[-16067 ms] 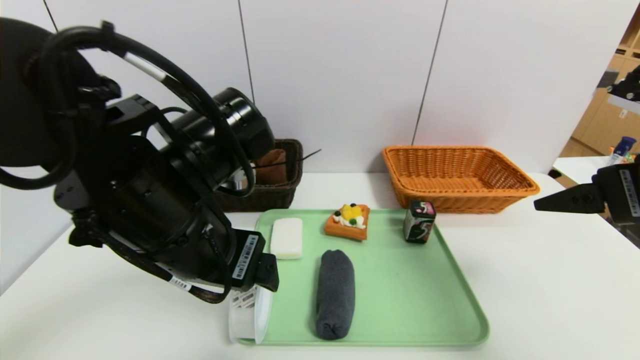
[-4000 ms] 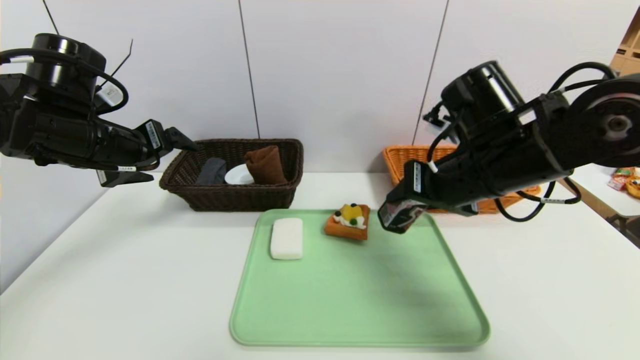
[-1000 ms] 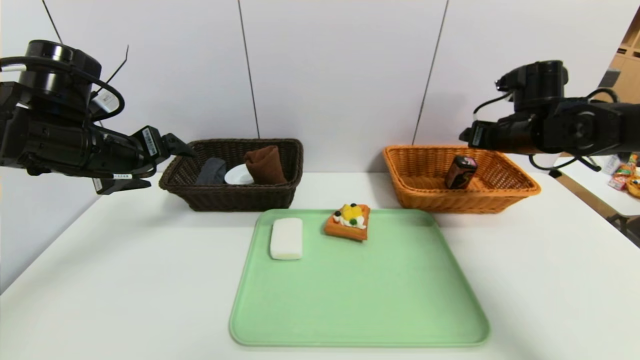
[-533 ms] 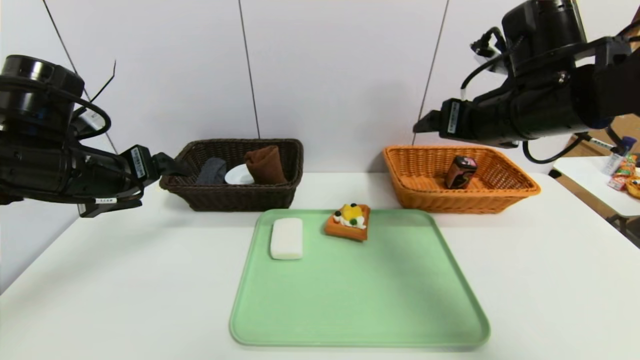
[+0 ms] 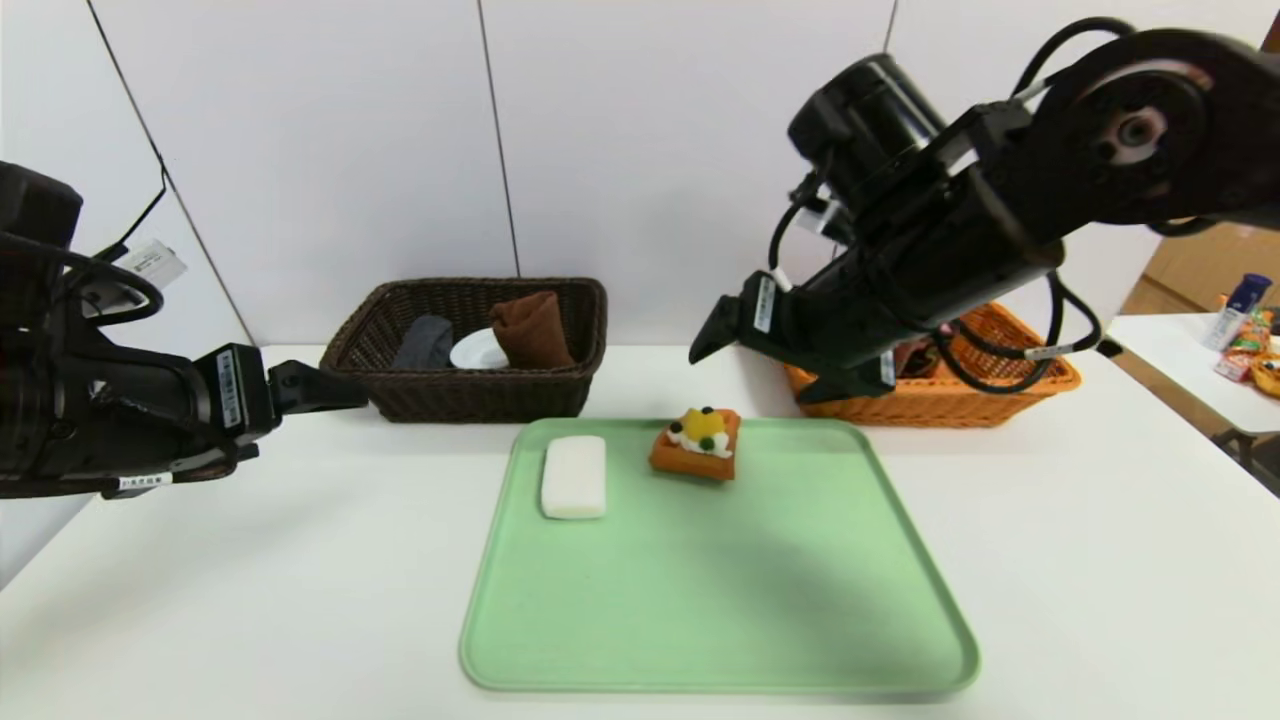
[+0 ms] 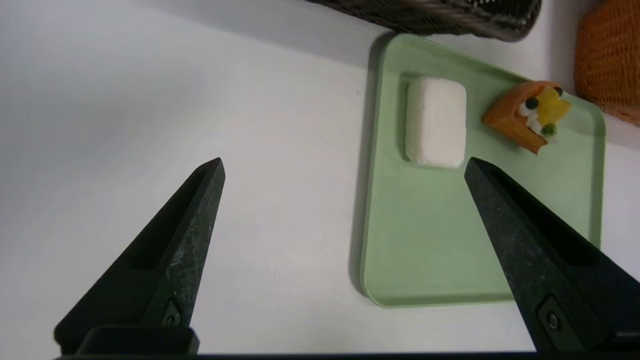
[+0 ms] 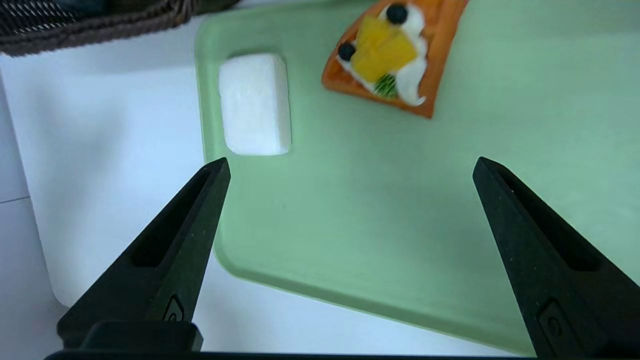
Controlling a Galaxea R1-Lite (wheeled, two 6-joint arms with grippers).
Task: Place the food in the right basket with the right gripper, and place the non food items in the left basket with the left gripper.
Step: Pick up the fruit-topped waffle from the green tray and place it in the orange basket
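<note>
The orange toy waffle (image 5: 695, 443) (image 7: 387, 55) and the white soap-like bar (image 5: 573, 477) (image 6: 436, 121) lie at the far end of the green tray (image 5: 720, 600). My right gripper (image 5: 745, 378) (image 7: 351, 162) hangs open and empty above the tray's far right corner, just right of the waffle. Over the table, left of the tray, my left gripper (image 5: 320, 420) (image 6: 345, 164) is open and empty. The left basket (image 5: 470, 395) holds a brown towel (image 5: 530, 328), a grey towel (image 5: 425, 342) and a white tub (image 5: 478, 350). My right arm hides most of the right basket (image 5: 1050, 378) and the dark box in it.
White table (image 5: 1100, 560) all round the tray, with a wall close behind the baskets. The near half of the tray is bare green. A side table with small packets (image 5: 1245, 330) stands at the far right.
My right arm has swung left and down from over the orange basket, leaving the dark box inside it, and its jaws stayed open. The left arm has drawn back left.
</note>
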